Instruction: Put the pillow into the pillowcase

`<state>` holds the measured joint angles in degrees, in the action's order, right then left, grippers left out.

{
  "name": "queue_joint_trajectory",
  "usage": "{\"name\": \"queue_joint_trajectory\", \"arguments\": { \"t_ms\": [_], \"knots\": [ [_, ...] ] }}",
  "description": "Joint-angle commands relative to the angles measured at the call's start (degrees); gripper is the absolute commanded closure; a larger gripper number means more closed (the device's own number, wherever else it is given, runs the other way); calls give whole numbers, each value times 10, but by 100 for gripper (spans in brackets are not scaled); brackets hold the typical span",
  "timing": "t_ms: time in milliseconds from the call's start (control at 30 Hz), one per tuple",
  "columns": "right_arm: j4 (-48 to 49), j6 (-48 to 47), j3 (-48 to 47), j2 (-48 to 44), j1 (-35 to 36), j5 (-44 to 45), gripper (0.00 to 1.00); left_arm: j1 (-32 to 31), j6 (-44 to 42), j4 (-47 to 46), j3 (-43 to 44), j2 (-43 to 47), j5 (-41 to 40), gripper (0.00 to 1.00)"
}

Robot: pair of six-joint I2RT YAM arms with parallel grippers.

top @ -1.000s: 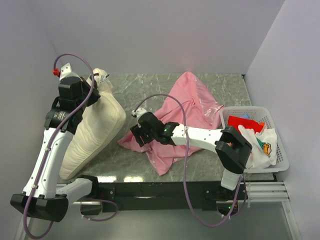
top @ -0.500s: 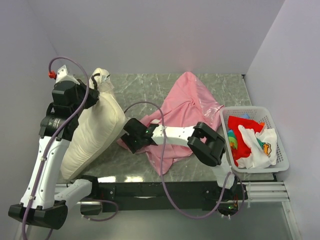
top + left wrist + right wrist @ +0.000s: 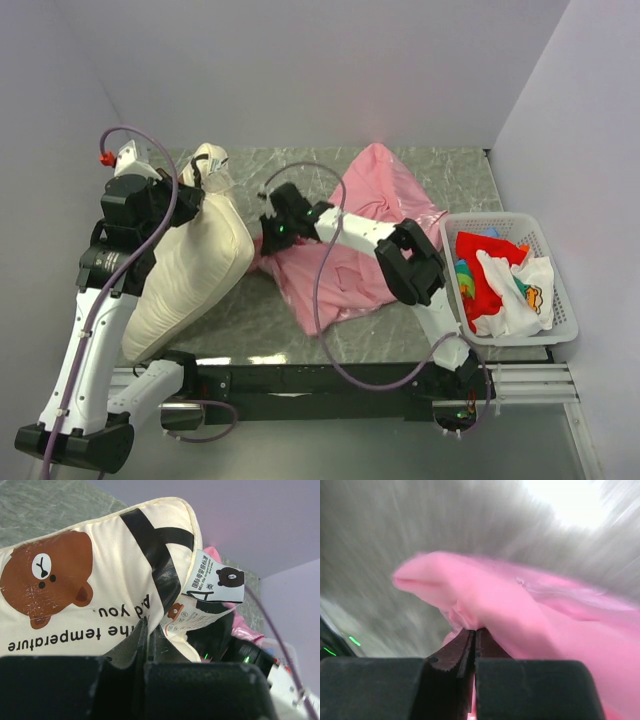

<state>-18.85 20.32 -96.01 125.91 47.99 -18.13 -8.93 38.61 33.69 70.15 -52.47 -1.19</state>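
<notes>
The cream pillow (image 3: 190,275) stands on its edge at the left of the table, raised at its far corner. My left gripper (image 3: 188,188) is shut on that corner; in the left wrist view the fabric edge is pinched between the fingers (image 3: 131,647), beside a brown bear print (image 3: 47,577) and a paper tag (image 3: 216,580). The pink pillowcase (image 3: 375,225) lies crumpled mid-table. My right gripper (image 3: 268,240) is shut on its left edge, right next to the pillow; pink cloth (image 3: 520,615) bunches at the closed fingertips.
A white basket (image 3: 556,320) at the right edge holds a red cloth (image 3: 487,255) and a white printed cloth (image 3: 520,290). Walls close in the back, left and right. Purple cables loop over both arms.
My right gripper has swung left and farther back across the pillowcase and has shut on its left edge. The left arm with the pillow corner has shifted slightly.
</notes>
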Motion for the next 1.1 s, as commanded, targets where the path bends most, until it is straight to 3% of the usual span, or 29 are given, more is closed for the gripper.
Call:
{"name": "queue_joint_trajectory", "arguments": {
  "t_ms": [0,133,167,233,267,433,633,733,900,1067],
  "knots": [
    [47,67,-134,29,-63,-75,100,1,-2,-54,1,20,14,99],
    [43,79,-184,44,-77,-94,85,1,-3,-54,-9,20,16,99],
    [44,72,-160,37,-76,-85,66,1,-4,-54,-10,20,18,99],
    [62,63,-116,-6,-69,-71,50,1,-4,-55,-11,20,22,99],
    [69,53,-69,-46,-60,-60,35,1,-5,-55,-12,19,23,99],
    [81,26,64,-189,-59,57,5,1,-5,-57,-21,16,27,99],
    [66,72,241,-362,-83,218,4,1,-5,-58,-37,18,27,99],
    [65,88,294,-413,-78,239,6,1,-5,-57,-39,18,29,99],
    [67,76,326,-419,-10,288,16,1,-6,-54,-33,21,27,99],
    [56,85,314,-389,85,346,33,1,3,-60,-37,25,35,99]
  ]
}}
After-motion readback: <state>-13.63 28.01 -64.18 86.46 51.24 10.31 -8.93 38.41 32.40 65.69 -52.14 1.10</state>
